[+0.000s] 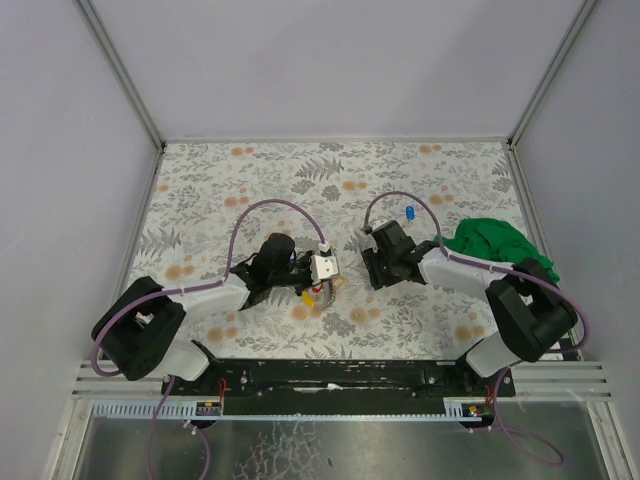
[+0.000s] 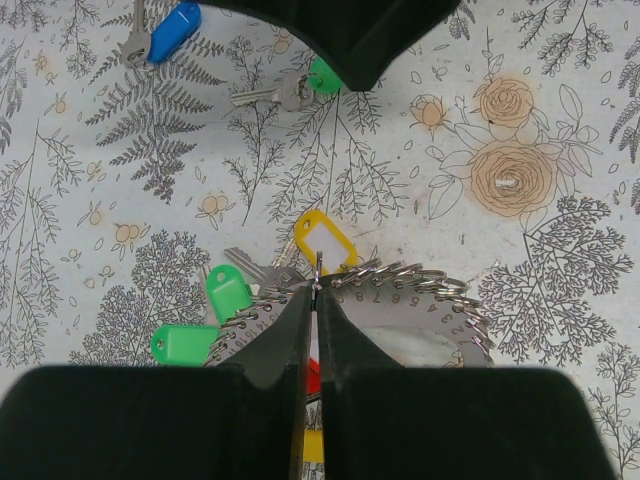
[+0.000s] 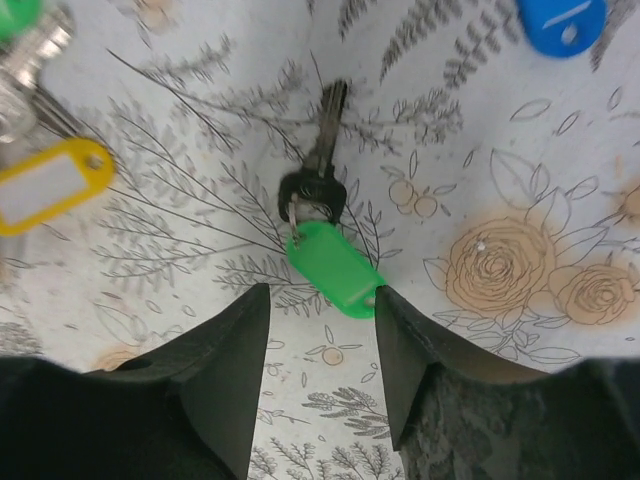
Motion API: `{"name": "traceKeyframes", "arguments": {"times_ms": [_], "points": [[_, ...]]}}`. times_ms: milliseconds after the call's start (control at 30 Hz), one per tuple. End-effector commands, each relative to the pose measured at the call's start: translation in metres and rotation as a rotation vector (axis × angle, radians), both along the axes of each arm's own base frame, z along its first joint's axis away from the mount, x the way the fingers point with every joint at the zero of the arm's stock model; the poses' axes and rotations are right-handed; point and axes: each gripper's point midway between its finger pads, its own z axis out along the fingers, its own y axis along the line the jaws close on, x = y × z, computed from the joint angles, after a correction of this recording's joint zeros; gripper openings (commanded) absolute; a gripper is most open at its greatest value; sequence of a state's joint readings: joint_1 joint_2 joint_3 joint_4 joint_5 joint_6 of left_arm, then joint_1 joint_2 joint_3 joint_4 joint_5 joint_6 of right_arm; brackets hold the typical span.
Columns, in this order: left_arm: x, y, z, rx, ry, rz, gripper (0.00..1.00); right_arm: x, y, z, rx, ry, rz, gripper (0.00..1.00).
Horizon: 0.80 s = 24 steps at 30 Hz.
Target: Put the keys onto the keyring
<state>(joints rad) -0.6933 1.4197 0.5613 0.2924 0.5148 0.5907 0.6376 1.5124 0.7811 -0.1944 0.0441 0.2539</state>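
Observation:
My left gripper (image 2: 315, 292) is shut on the thin wire of the keyring (image 2: 410, 300), a round numbered metal plate edged with small rings. Around it hang a yellow tag (image 2: 322, 243) and two green-tagged keys (image 2: 228, 290). In the top view the left gripper (image 1: 322, 268) holds the bunch at the table's middle. My right gripper (image 3: 321, 292) is open just above a loose green-tagged key (image 3: 335, 265) that lies flat, the tag's end touching the right finger's tip. That key also shows in the left wrist view (image 2: 300, 88). A blue-tagged key (image 1: 411, 212) lies loose farther back.
A crumpled green cloth (image 1: 500, 245) lies at the right edge of the floral table cover (image 1: 250, 180). The right gripper (image 1: 372, 268) sits close to the left one, a short gap between them. Grey walls close in the back and sides.

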Motion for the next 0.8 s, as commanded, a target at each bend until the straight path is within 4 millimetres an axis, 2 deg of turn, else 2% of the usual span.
{"name": "traceKeyframes", "arguments": {"times_ms": [0,133,267,433,567,767], "points": [[0.005,-0.006,0.017,-0.043,-0.044,0.000,0.00,-0.002,-0.008,-0.006,-0.062,0.059,0.010,0.55],[0.005,-0.006,0.017,-0.041,-0.043,-0.001,0.00,-0.007,-0.005,-0.012,-0.045,0.100,0.022,0.59],[0.004,-0.005,0.017,-0.040,-0.043,-0.001,0.00,-0.023,0.009,-0.015,0.016,0.200,0.046,0.60],[0.004,-0.005,0.018,-0.043,-0.045,-0.001,0.00,-0.036,0.044,0.007,0.156,0.248,0.095,0.55],[0.004,-0.005,0.019,-0.044,-0.047,0.001,0.00,-0.026,0.053,0.031,0.188,0.193,0.143,0.52],[0.004,-0.005,0.021,-0.050,-0.054,0.002,0.00,0.014,0.030,0.036,-0.012,0.046,0.140,0.43]]}}
